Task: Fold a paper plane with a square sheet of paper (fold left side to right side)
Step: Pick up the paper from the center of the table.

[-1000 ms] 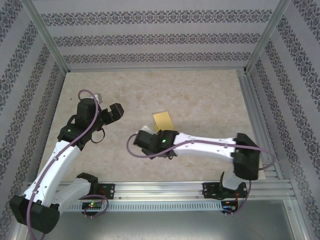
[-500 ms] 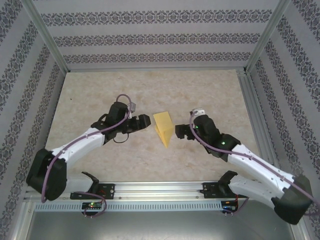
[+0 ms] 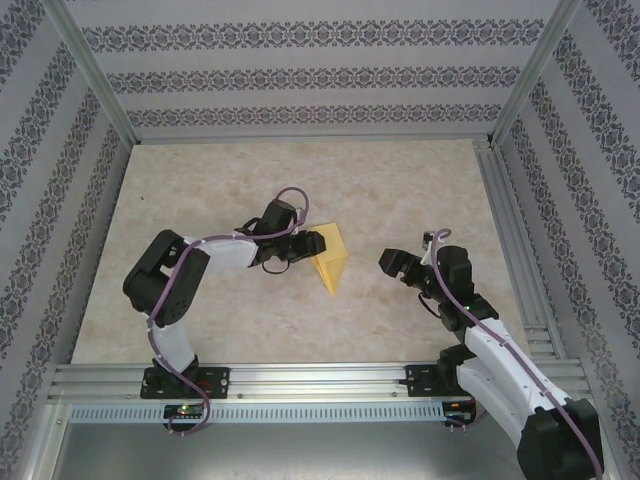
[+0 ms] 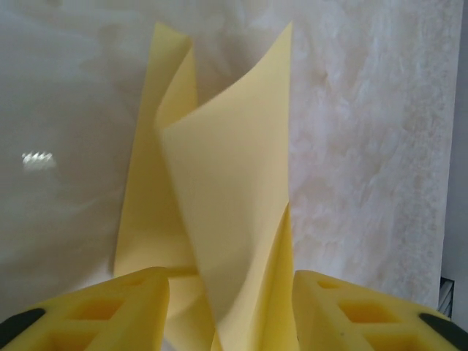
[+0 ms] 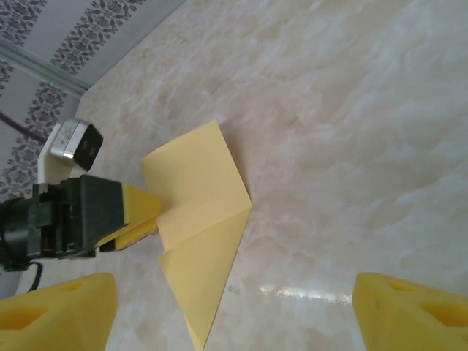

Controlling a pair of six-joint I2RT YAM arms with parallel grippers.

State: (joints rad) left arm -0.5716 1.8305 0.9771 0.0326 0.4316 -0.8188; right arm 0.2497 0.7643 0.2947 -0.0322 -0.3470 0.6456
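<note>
Left fingers (image 4: 95, 314) crowd paper plane (image 3: 330, 262); right side free.

The sheet of paper (image 3: 330, 262) was thin, matt yellow paper with crisp creases, the fingers (image 4: 95, 314) beside it were matt yellow plastic, the table (image 3: 400, 190) was smooth, faintly glossy and marble-patterned, and the rail (image 3: 320, 378) at its near edge was brushed grey metal.
</note>
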